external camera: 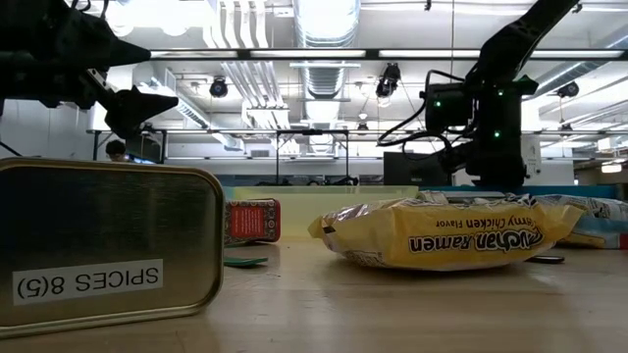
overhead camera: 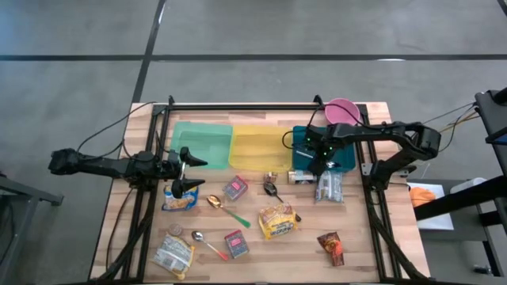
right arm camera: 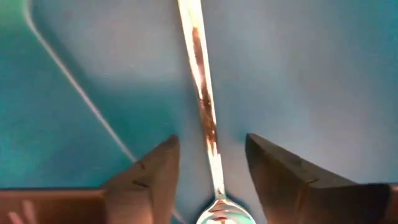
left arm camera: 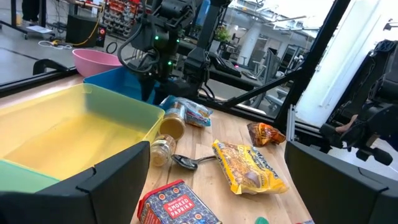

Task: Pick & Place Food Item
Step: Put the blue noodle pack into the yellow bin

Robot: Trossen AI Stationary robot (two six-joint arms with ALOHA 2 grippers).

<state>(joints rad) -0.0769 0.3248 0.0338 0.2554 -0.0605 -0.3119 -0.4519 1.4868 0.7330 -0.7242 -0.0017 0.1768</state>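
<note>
Release step: our right gripper point(right arm camera: 208, 171) hangs over the blue bin point(overhead camera: 342, 158) at the desk's far right, fingers parted around a spoon point(right arm camera: 200, 106) lying inside. Next, lift clear.

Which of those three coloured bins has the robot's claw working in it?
The blue bin, the one nearest the pink bowl. The right gripper hangs over it with a spoon between its parted fingers; the green bin and yellow bin have no gripper in them.

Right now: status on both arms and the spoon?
Right gripper over the blue bin, jaws parted around the spoon. Left gripper open, waiting beside the green bin. Nothing blocking.
</note>
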